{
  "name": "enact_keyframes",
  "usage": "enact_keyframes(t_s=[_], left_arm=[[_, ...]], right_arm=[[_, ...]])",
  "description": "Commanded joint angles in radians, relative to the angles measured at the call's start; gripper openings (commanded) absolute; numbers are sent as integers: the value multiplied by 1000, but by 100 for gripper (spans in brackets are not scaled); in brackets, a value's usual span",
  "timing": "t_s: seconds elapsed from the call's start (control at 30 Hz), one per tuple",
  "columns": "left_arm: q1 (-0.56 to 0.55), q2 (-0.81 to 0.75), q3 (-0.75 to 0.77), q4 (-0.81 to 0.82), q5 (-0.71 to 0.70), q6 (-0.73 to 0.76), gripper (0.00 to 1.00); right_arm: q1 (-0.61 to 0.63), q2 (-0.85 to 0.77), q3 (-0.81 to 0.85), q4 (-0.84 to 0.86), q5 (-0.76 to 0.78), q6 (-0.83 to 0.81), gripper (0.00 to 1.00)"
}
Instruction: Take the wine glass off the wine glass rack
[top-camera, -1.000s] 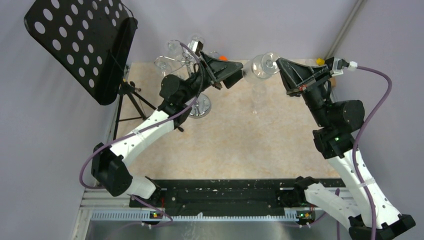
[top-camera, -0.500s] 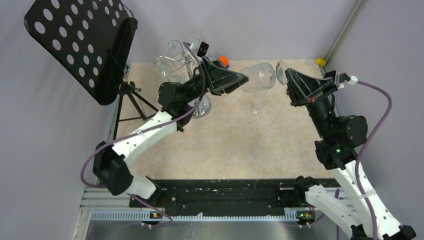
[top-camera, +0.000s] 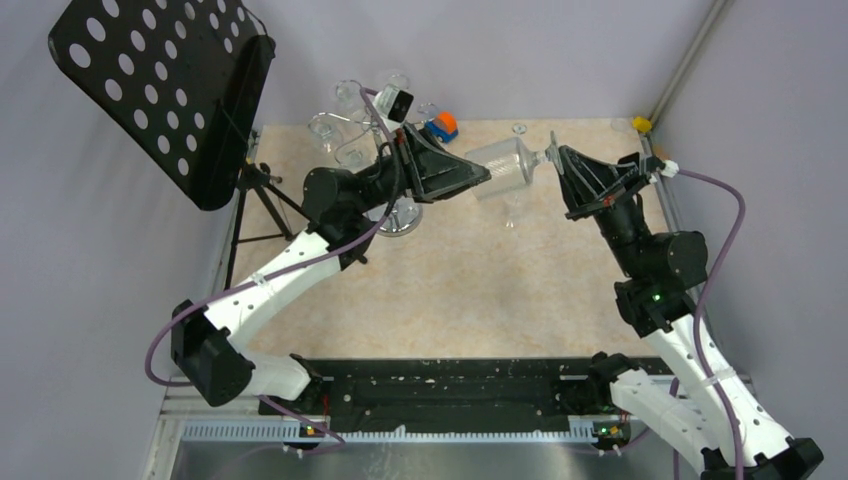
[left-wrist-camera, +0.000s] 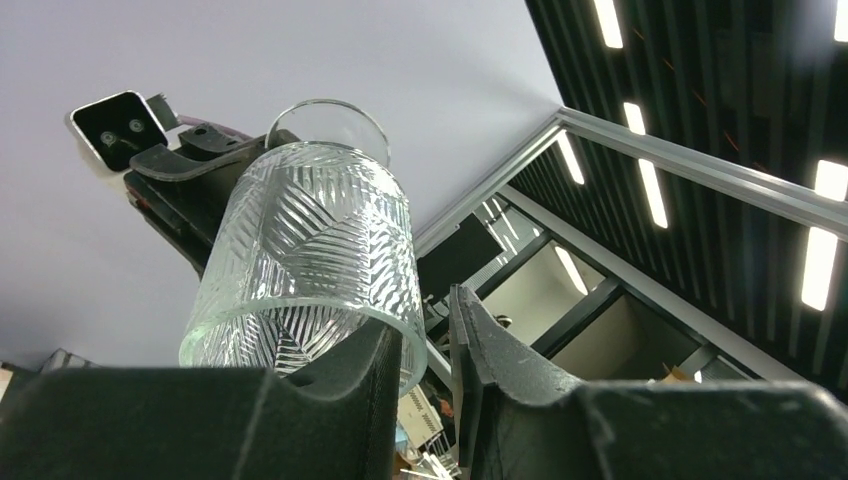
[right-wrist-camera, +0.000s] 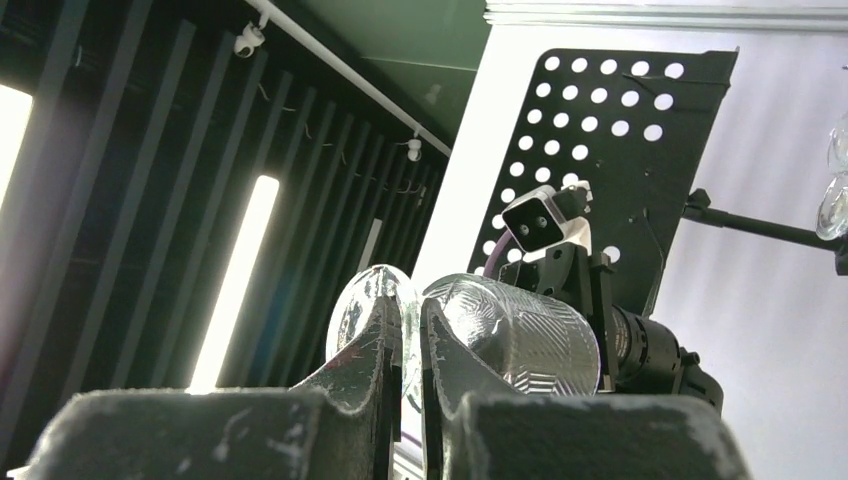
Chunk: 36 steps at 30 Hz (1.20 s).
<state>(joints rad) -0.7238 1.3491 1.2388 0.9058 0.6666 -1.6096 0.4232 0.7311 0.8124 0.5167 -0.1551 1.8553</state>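
The right end effector, on the nearer side, is fully closed on the edge of the wine glass's flat foot. The glass is already off the wine glass rack and lies on its side in the air above the tabletop, between the two arms. The heavy bowl hangs away from this small grip, so I judge that the glass could turn or slip in the pads. The stem could also snap if the two arms pull in different directions. A little farther, the left end effector has its jaws narrow, with the wall of the bowl at the rim in the gap. I cannot tell whether they already press it. Too hard a squeeze there may chip the rim. If either side lets go too soon, the glass may drop to the tabletop. Farthest, the rack with its other hanging glasses stands close by the left arm, and a careless swing could knock it.
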Motion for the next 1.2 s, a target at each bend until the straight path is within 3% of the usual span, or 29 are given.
enact_keyframes(t_s=[0.0,0.1,0.27,0.37,0.4,0.53,0.67,0.9,0.97,1.17], left_arm=[[-16,-51,21,-19,17,43,27],[-16,-50,33,-101,10,83,26],[-16,-48,44,-136,-4,123,0],[-16,-60,42,-163,-20,172,0],[-16,-66,44,-173,-22,195,0],[-16,-105,45,-298,-55,340,0],[-16,-177,60,-643,-160,582,0],[-30,-146,220,-1123,-356,924,0],[-50,-74,292,-1225,-398,1008,0],[-136,190,593,-1543,-706,1185,0]], right_arm=[[-1,17,-15,29,-9,-4,0],[0,24,-12,46,-20,-18,0],[-1,9,-32,31,-16,-29,0],[-1,-7,-25,-18,-3,-67,0],[-1,-13,-18,-47,5,-93,7],[-1,-55,22,-223,73,-281,52],[-1,-101,55,-437,178,-466,69],[-1,-154,89,-739,329,-754,72],[-1,-149,131,-835,350,-824,70],[-1,-168,218,-1018,411,-984,66]])
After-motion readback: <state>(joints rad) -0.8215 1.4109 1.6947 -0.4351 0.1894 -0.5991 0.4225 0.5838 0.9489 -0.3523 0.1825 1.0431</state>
